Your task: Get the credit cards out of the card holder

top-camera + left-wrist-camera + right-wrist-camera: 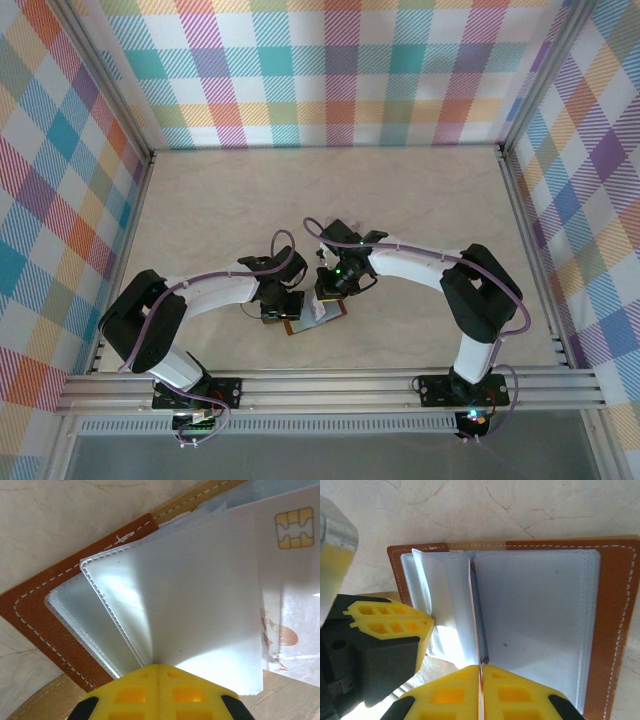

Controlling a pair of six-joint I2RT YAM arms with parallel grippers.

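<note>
My right gripper (481,672) is slightly open around the thin edge of what looks like a credit card (476,615), standing upright between clear pockets. My left gripper (159,674), closed, clamps a plastic sleeve (190,605) just beside it. The card holder (616,630) lies open near the middle of the table's (300,190) near edge. To do this well, I judge the card should slide straight out along its pocket while the left steadies the sleeve. A chip card (292,555) shows through plastic, cut off at the frame. How many cards sit inside is hard to tell.
</note>
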